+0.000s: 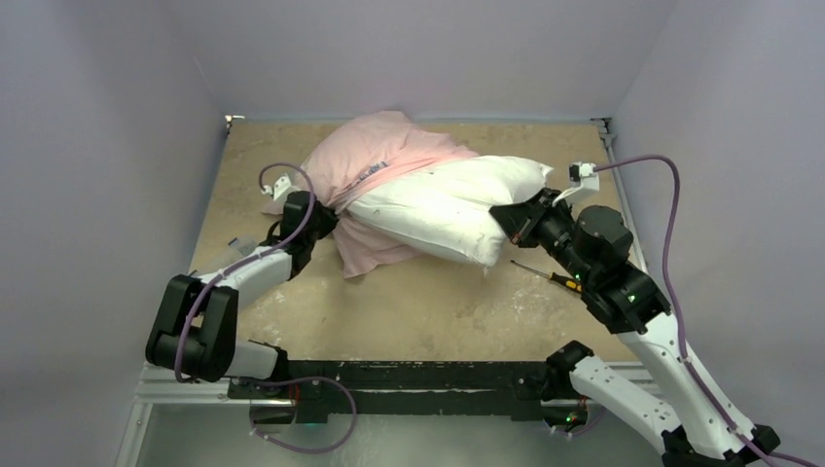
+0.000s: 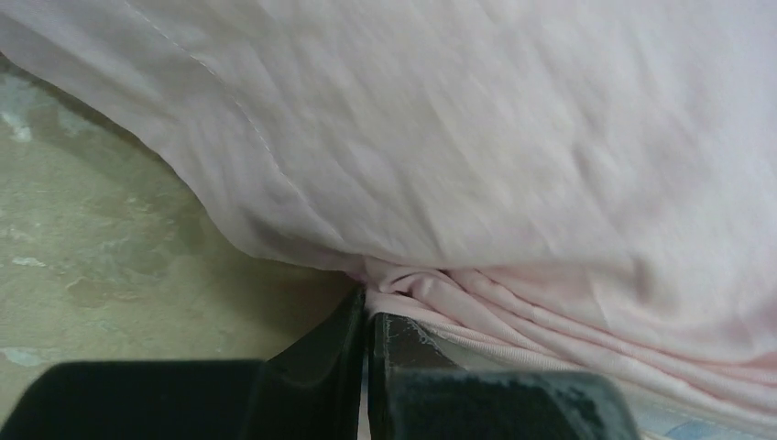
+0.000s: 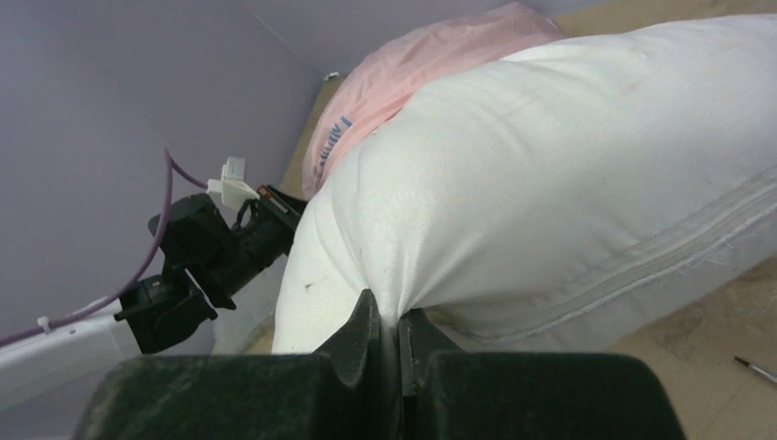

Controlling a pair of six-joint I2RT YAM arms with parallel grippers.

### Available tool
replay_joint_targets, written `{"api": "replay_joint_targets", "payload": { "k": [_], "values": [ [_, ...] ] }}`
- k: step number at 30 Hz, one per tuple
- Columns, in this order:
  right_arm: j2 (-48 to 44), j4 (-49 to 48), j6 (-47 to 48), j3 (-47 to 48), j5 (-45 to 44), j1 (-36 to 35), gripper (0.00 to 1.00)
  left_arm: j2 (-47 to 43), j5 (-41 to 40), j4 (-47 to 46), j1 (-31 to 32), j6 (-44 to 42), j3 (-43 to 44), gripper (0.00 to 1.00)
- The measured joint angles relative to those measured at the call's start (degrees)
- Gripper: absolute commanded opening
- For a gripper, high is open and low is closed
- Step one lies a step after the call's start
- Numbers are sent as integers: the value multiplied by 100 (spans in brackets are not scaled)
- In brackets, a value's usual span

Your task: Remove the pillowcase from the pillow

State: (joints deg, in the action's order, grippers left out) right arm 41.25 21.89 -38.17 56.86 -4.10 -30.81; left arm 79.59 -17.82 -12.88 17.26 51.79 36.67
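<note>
Right gripper [image 3: 400, 323] pinches pillow [image 3: 568, 165]; left gripper [image 2: 366, 316], pillowcase [image 2: 458, 137].

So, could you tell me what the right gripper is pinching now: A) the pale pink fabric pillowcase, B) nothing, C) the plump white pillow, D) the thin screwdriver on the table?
C: the right wrist view shows the right gripper shut on a fold of the plump white pillow; the left gripper holds the pale pink fabric pillowcase.

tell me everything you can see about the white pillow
The pillow is plump, plain white cloth with a stitched seam along its edge and a small dark speck. It is held up at its right end, mostly bare; its left end sits inside the pale pink pillowcase. The right gripper pinches its fabric near the right end.
</note>
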Motion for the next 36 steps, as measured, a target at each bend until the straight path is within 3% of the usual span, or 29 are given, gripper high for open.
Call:
{"api": "replay_joint_targets", "payload": {
  "k": [4, 7, 10, 12, 14, 17, 22, 28, 33, 36],
  "values": [
    [-2, 50, 184, -118, 450, -4, 0, -7, 743, 7, -527, 107, -166, 1],
    [44, -269, 350, -433, 855, 9, 7, -50, 1027, 131, -682, 55, -197, 18],
    [356, -656, 501, -636, 1143, 44, 31, -363, 1060, 424, -817, -55, -271, 36],
    [623, -874, 533, -704, 1193, 59, 53, -750, 975, 708, -850, -118, -315, 46],
    [872, -1029, 538, -734, 1248, 83, 74, -1187, 883, 1016, -831, -184, -315, 52],
    [1093, -1095, 599, -728, 1226, 87, 96, -1893, 839, 1556, -730, -282, -264, 58],
    [1255, -944, 660, -146, 726, 90, 99, -2695, 916, 2516, -660, -710, 385, 65],
    [1808, -1126, 739, 839, 107, 96, 99, -2957, 1416, 3073, -660, -1657, 1316, 65],
    [3154, -1537, 643, 1021, -645, 190, 99, -2649, 2118, 3248, -660, -2218, 1342, 66],
    [3897, -1720, 610, 634, -684, 264, 99, -2439, 2448, 3418, -660, -2437, 1281, 67]
  ]
}}
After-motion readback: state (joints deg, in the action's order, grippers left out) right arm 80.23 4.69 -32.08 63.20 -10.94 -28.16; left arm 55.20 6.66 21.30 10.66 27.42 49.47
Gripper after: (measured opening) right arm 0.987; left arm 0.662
